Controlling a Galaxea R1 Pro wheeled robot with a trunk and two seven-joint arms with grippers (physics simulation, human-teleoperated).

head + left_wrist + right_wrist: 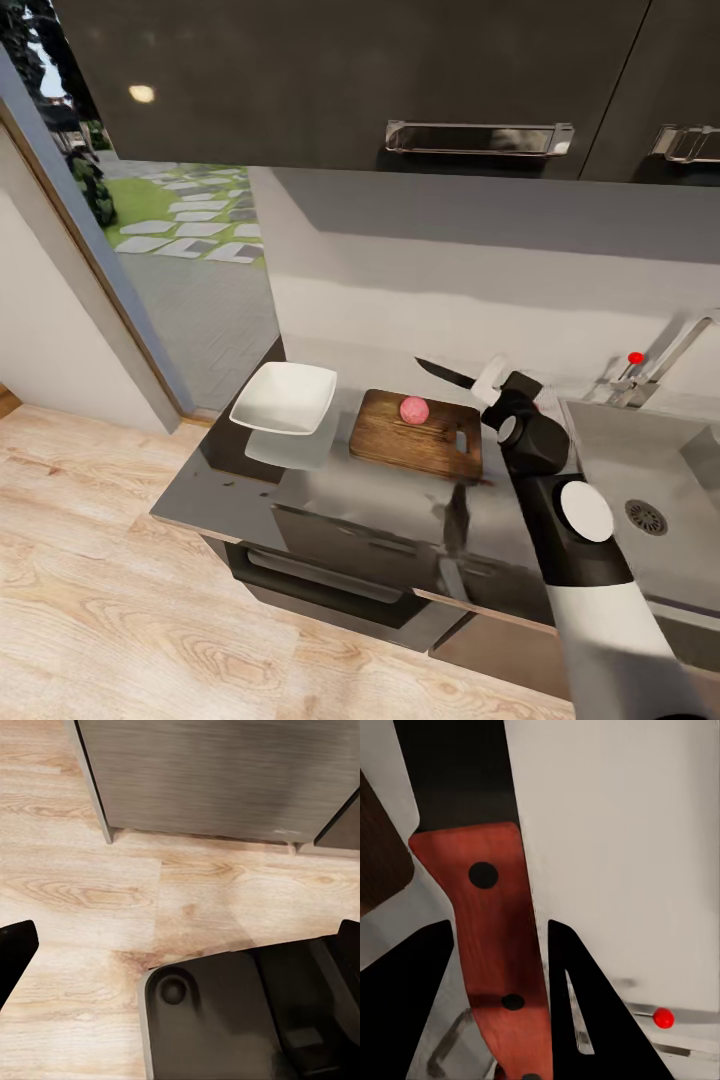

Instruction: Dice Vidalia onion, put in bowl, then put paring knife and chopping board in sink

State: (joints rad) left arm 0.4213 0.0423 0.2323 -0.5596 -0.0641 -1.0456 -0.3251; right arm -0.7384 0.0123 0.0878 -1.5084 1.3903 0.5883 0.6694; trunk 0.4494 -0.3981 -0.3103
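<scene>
The long glossy grey surface (330,490) runs over dark cabinets, with a pale wall behind it and dark upper cupboards (330,80) above. A light wooden floor (110,600) lies in front, and an open doorway at the left shows paving and grass outside. At the right end of the surface sits the steel sink (690,470), its round drain showing in the basin, with the chrome tap (650,372) and its red knob behind it.

The robot's right arm (590,580), white and black, reaches up from the lower right over the surface beside the sink. The brown chopping board (400,440) lies flat near the middle of the surface, its handle slot at the end nearer the sink. Just to its left stands the white bowl (285,398), apart from the board.

The right gripper (492,385) is pinching the red-orange handle of the knife (447,374), whose dark blade points left above the far edge of the board; in the right wrist view the handle (499,967) sits between the two black fingers (416,997). The small pinkish onion (414,408) rests on the board, near its far edge.

The left gripper (180,960) hangs above the wooden floor beside the robot's dark base, its black fingertips (13,945) spread wide apart and holding nothing.
</scene>
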